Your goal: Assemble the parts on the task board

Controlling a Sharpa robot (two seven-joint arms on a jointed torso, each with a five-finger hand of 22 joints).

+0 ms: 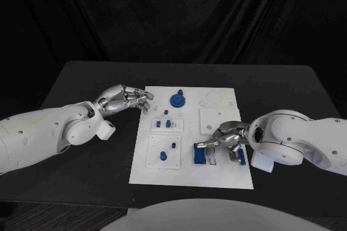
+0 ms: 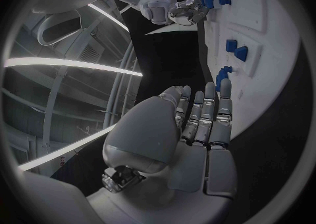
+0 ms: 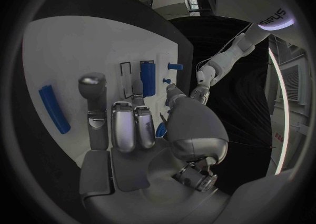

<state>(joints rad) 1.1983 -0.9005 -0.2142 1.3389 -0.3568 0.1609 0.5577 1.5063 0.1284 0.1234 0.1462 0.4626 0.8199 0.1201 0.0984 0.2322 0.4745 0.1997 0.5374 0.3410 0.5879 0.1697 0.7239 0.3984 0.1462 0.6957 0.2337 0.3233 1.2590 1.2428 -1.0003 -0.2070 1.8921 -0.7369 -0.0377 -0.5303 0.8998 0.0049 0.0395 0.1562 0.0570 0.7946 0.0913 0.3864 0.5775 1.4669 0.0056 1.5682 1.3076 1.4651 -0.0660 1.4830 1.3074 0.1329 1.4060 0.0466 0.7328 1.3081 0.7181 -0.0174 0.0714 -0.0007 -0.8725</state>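
The task board (image 1: pixel 189 178), a white plate, is lying lengthwise in the middle of the black table (image 1: pixel 87 80), running from the near edge away from the robot. At its near right, a blue block (image 1: pixel 199 155) is sitting in a recess, with a slim blue bar (image 1: pixel 241 158) lying below the right hand; in the right wrist view the same bar (image 3: pixel 54 109) is resting flat on the white surface, apart from the fingers.

The right hand (image 1: pixel 225 139) is hovering well above this near right part of the board, fingers curled downward above the block. In the right wrist view its fingers (image 3: pixel 125 126) are bending toward the board, and a small blue part (image 3: pixel 160 129) is showing between thumb and fingers; whether it is actually being pinched I cannot tell.

On the near left panel two small blue pegs (image 1: pixel 163 156) are standing. Further on, a smaller panel is carrying short blue pieces (image 1: pixel 163 124). Toward the far end a round blue knob (image 1: pixel 177 99) is sitting on the board.

The left hand (image 1: pixel 124 99) is hanging beside the board's far left edge, off the plate, fingers loosely spread and holding nothing; the left wrist view shows its fingers (image 2: pixel 209 113) extended and apart, touching nothing.
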